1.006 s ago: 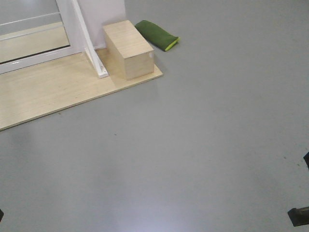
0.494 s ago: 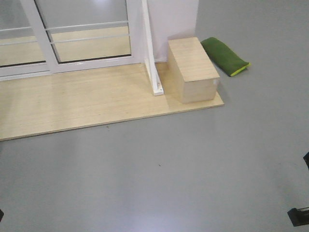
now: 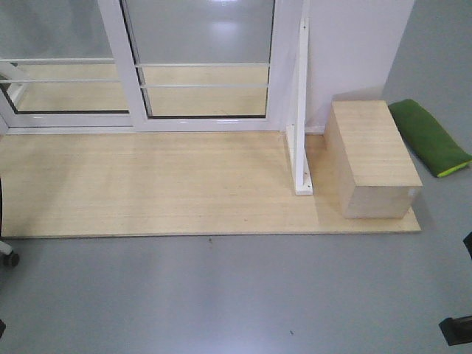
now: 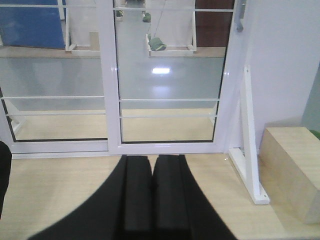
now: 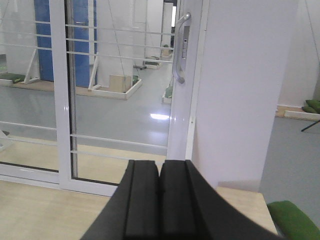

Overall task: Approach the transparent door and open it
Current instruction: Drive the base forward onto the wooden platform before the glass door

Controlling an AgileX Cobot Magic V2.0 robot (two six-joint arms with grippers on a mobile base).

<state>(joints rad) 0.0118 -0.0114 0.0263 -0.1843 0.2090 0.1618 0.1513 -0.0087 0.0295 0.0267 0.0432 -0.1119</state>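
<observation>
The transparent door (image 3: 203, 44) is a clear glass panel in a white frame with thin horizontal white bars. It stands at the back of a pale wooden platform (image 3: 147, 184). It also shows in the left wrist view (image 4: 167, 65) and the right wrist view (image 5: 120, 90). Its curved silver-grey handle (image 5: 178, 50) sits on the right stile, next to a white wall; only the handle's lower end (image 4: 240, 15) shows in the left wrist view. My left gripper (image 4: 152, 157) is shut and empty, well short of the door. My right gripper (image 5: 160, 162) is shut and empty, below the handle and apart from it.
A similar glass panel (image 3: 51, 44) without a handle stands to the left. A white triangular bracket (image 3: 301, 110) juts out at the door's right. A wooden box (image 3: 372, 158) and a green cushion (image 3: 429, 136) lie right of it. A chair caster (image 3: 7, 256) shows at the left edge.
The front view has swung left. The door has come from the upper left corner to the top centre, and the box and cushion have shifted to the right.
</observation>
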